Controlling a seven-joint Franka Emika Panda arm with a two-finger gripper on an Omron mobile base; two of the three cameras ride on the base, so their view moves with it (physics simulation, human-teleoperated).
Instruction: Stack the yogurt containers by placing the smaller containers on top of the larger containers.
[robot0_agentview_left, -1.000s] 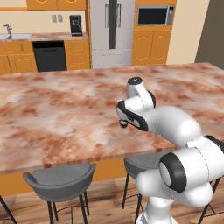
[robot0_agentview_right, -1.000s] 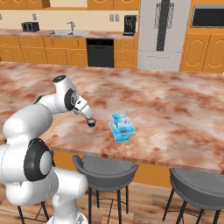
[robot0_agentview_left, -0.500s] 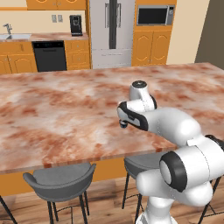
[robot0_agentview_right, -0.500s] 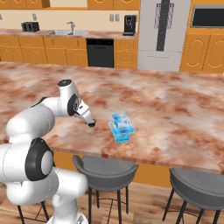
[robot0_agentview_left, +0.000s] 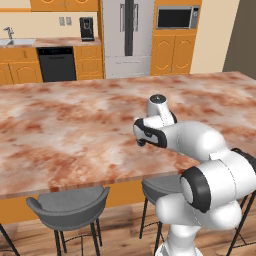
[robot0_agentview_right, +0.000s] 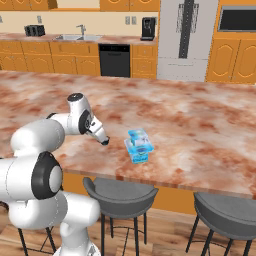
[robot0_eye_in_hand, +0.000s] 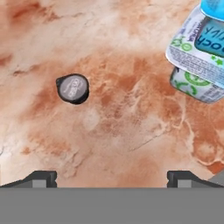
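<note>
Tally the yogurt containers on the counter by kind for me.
Light-blue boxy packs: 2, the small pack stacked on the large green-marked pack.
Dark round cups: 1, the cup alone on the counter.
Total: 3.

the counter (robot0_agentview_right: 200, 120) looks like polished stone, mottled red-brown and cream, smooth with a soft sheen. the larger yogurt pack (robot0_eye_in_hand: 192, 65) looks like thin glossy plastic with a printed foil-like lid, green marks on its white side; the smaller pack (robot0_eye_in_hand: 214, 26) on it has the same shiny blue finish. the tiny dark cup (robot0_eye_in_hand: 73, 88) has a matt grey lid. the stools (robot0_agentview_right: 120, 192) have matt grey moulded seats on thin dark metal legs. the cabinets (robot0_agentview_left: 172, 50) are smooth orange wood, and the fridge (robot0_agentview_left: 127, 35) is brushed metal.
</note>
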